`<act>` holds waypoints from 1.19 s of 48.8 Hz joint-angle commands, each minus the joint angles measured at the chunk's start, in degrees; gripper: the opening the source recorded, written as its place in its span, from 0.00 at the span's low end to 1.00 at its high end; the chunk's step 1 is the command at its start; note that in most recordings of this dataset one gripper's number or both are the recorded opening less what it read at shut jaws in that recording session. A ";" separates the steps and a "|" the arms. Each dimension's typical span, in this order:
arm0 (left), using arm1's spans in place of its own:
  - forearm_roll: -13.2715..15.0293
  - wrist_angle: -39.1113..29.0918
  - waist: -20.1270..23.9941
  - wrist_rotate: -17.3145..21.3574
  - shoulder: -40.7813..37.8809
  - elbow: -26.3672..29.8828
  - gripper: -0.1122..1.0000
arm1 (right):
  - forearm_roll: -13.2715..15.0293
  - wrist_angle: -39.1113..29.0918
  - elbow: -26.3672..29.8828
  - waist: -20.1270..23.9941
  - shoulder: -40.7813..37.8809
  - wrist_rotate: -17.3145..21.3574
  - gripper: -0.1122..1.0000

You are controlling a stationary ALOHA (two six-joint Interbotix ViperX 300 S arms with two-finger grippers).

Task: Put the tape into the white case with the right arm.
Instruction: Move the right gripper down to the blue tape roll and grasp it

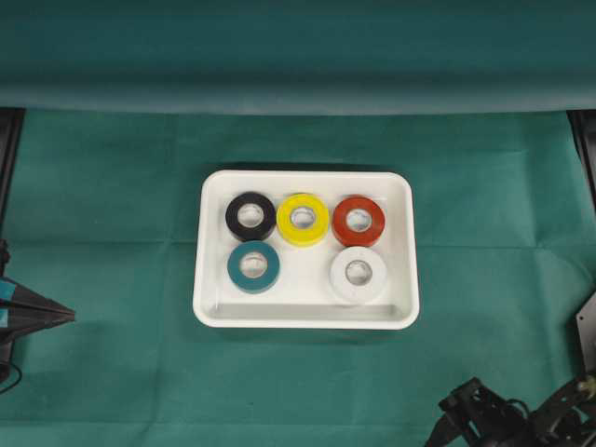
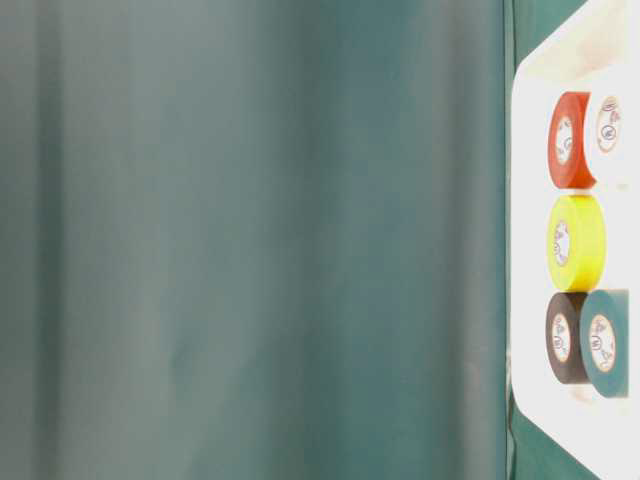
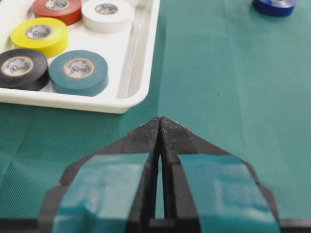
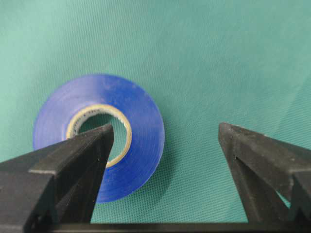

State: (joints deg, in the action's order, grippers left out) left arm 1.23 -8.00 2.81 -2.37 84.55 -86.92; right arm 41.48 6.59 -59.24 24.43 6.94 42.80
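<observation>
We see the right end effector [image 4: 165, 141] spread wide open above a blue tape roll [image 4: 99, 133] lying flat on the green table [image 4: 218, 58], one finger [image 4: 82, 160] over the roll's hole, nothing gripped. The left end effector [image 3: 160, 127] is closed and empty beside the white case [image 1: 209, 279]. Inside the case lie black [image 1: 250, 216], yellow [image 1: 303, 219], red [image 1: 358, 221], teal [image 1: 253, 266] and white [image 1: 358, 273] rolls.
</observation>
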 commanded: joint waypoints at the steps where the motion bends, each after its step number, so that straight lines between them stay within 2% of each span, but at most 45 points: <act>1: 0.09 0.62 0.00 0.00 -0.53 0.70 0.10 | 0.09 0.44 1.67 0.26 -1.14 0.09 0.67; 12: 0.09 0.62 0.00 0.09 -0.53 0.70 0.10 | 0.09 0.44 3.43 0.26 -5.27 0.26 0.67; 26: 0.09 0.62 0.00 0.09 -0.62 0.70 0.10 | 0.09 0.18 3.43 0.26 -5.63 0.26 0.65; 29: 0.09 0.62 0.00 0.09 -0.62 0.70 0.10 | 0.09 0.18 3.34 0.26 -5.63 0.26 0.60; 37: 0.09 0.62 0.00 0.09 -0.53 0.70 0.10 | 0.00 0.35 3.25 0.26 -5.63 0.35 0.22; 41: 0.09 0.62 0.00 0.00 -0.53 0.70 0.10 | 0.09 0.35 3.34 0.26 -5.63 0.35 0.12; 58: 0.09 0.62 0.00 0.00 -0.53 0.70 0.10 | -0.18 0.44 3.78 0.26 -5.54 0.44 0.12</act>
State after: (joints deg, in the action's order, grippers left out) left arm 1.23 -8.00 2.72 -2.37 84.55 -86.92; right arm 41.48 6.59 -56.51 24.79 0.88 43.15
